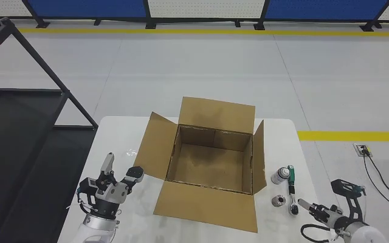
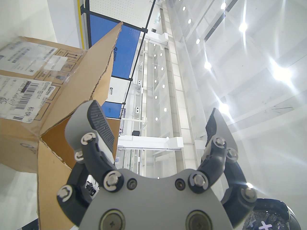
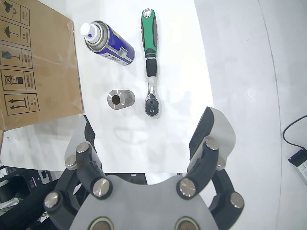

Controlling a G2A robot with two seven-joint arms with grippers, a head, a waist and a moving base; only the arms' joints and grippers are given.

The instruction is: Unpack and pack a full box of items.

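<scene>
An open cardboard box [image 1: 209, 164] stands in the middle of the white table [image 1: 115, 133], flaps spread, its inside bare brown. To its right lie a blue spray can [image 1: 279, 176], a green-handled ratchet wrench [image 1: 292, 188] and a short metal cylinder [image 1: 278, 200]. In the right wrist view, the spray can [image 3: 110, 44], ratchet [image 3: 150, 56] and cylinder [image 3: 120, 99] lie just ahead of my right gripper [image 3: 146, 130], which is open and holds nothing. My left gripper [image 2: 156, 123] is open beside the box's labelled outer wall [image 2: 48, 84] and points upward. It sits at the table's front left [image 1: 121, 170].
A black metal rack [image 1: 30, 121] stands off the table's left side. A cable and plug [image 1: 363, 149] lie on the floor to the right, near a yellow floor line. A box flap [image 3: 36, 68] stands raised from the box's side next to the spray can.
</scene>
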